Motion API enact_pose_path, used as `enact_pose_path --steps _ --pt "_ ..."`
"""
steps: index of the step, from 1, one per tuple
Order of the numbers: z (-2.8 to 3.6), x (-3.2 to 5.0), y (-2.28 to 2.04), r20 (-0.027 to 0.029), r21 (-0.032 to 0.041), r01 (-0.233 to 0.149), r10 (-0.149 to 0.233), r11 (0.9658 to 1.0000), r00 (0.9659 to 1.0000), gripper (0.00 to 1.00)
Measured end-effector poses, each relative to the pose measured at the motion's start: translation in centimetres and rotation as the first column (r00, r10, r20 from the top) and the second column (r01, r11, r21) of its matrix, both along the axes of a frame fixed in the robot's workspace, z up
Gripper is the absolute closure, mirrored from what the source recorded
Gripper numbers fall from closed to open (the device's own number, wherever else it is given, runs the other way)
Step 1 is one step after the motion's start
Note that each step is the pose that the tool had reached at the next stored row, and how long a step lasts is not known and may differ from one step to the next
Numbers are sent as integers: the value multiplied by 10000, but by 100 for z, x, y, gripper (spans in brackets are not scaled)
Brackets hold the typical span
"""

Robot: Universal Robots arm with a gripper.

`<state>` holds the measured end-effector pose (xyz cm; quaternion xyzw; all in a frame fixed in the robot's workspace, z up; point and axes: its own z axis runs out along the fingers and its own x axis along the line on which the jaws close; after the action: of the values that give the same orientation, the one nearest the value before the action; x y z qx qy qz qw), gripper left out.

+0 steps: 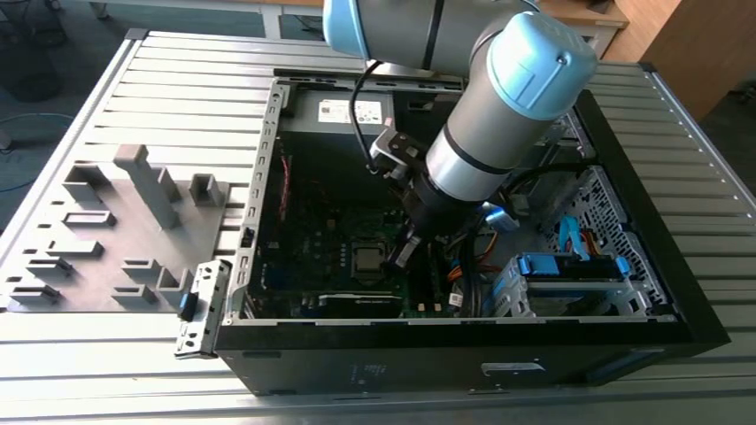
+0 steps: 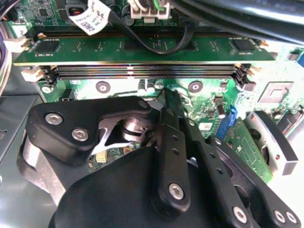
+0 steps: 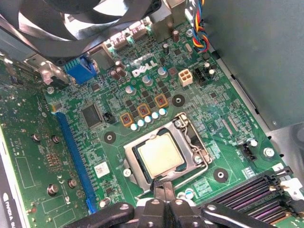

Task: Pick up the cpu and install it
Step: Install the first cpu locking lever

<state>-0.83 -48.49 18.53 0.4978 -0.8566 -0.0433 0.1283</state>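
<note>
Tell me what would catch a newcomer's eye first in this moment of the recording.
The big grey and blue arm reaching down into the open computer case dominates the exterior view. In the first wrist view, the cpu sits in its socket on the green motherboard, with the gripper right at the socket's edge. On the exterior view's left, grey tray blocks lie on the slatted table.

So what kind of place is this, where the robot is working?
Probably a workshop or lab for putting computers together. An open computer case lies on a metal slatted table, a grey tray sits beside it, and the robot's hand hangs over the cpu in the green motherboard.
</note>
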Motion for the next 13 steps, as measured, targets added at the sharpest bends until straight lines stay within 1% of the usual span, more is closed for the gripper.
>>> enact_pose_path --steps 10,13 --pt "-3 23 0 0 0 -71 71 10000 10000 89" --pt "-5 24 -12 1 6 -113 113 9999 9999 89"
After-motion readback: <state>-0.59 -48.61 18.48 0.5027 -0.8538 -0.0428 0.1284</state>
